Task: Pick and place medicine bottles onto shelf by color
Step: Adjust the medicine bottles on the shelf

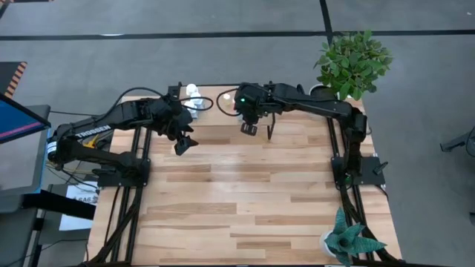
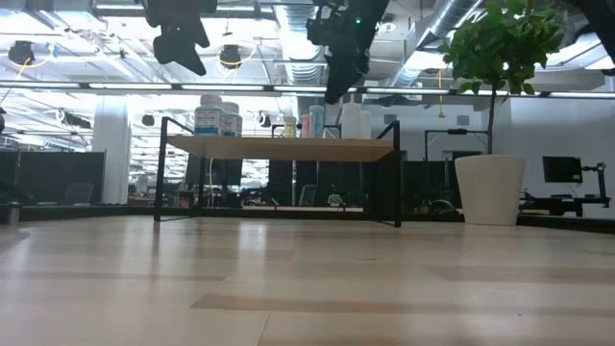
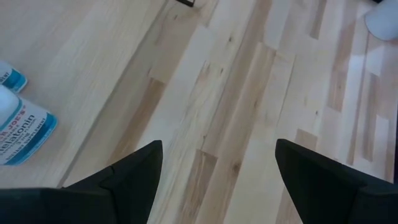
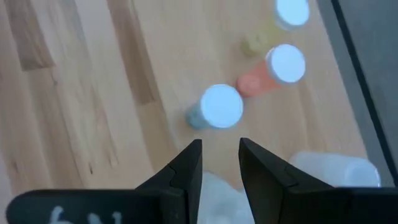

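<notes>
Several white-capped medicine bottles [image 4: 221, 107] stand upright on the shelf [image 2: 279, 148].

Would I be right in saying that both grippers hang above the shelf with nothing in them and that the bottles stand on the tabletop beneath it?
Not quite: the bottles stand on top of the shelf, not on the tabletop beneath it, as the low view shows. The rest holds only in part: the left gripper and the right gripper hang above the shelf, the left with nothing in it but the right holding something.
</notes>
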